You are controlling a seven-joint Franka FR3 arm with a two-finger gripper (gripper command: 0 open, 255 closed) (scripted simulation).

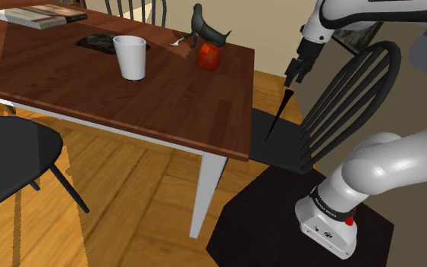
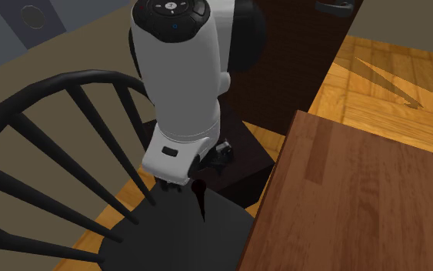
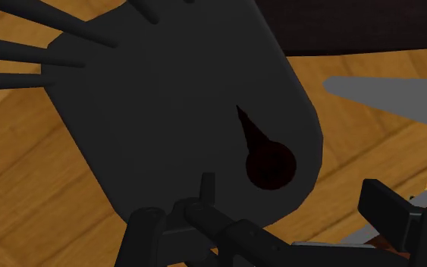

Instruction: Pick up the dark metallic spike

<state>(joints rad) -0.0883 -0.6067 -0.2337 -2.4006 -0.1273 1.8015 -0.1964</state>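
1. Start with the all-black two-finger gripper (image 1: pixel 290 80). It hangs on the white arm over the black spindle-back wooden chair (image 1: pixel 295 146), clear of the brown wooden table (image 1: pixel 166 98) off to one side of it.
2. The dark, slender metallic spike (image 1: pixel 278 115) sits directly below the gripper. Its broad end is just short of the gripper's tip and its point aims down at the chair seat, so it lies nearly on the gripper's own line.
3. In the wrist view you look onto the spike's round butt (image 3: pixel 269 164), with the point running away toward the seat. Dark seat shows all around that butt, and nothing is plainly clamped against it.
4. You can tell from these pictures that the gripper is spread, not closed on the spike. The black parts merge with the dark seat behind them.
5. My reading of progress is that the reach is not done yet. The spike is point-down, clear of the open fingers, so it is not grasped.
6. You cannot tell whether the point touches the seat or hangs just above it.
7. What is left is to bring the open fingers down around the spike, close on it, then raise it well clear of the chair.
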